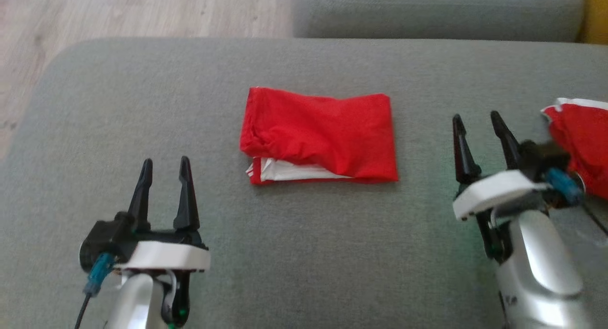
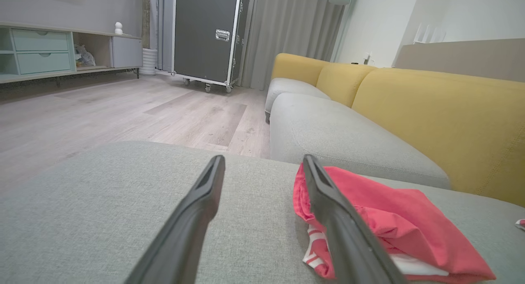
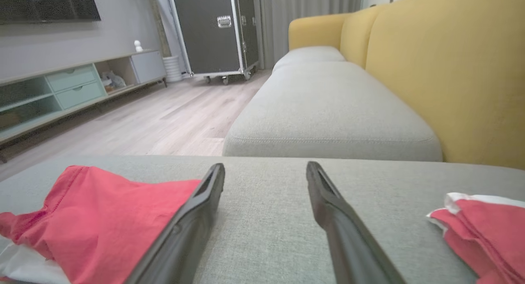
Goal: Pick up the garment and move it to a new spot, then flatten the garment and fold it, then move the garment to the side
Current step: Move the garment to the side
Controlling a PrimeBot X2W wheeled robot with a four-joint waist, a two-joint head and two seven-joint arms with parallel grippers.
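A red garment with white trim lies folded into a rough rectangle in the middle of the grey cushion. It shows at the right in the left wrist view and at the lower left in the right wrist view. My left gripper hovers open at the lower left, well short of the garment. Off to the garment's right, my right gripper stands open with nothing between its fingers. Both pairs of fingers are empty in the wrist views, left gripper and right gripper.
A second red and white cloth lies at the cushion's right edge, beside my right wrist, also visible as the cloth. A grey sofa seat with yellow backrest lies beyond. Wooden floor borders the cushion's far left.
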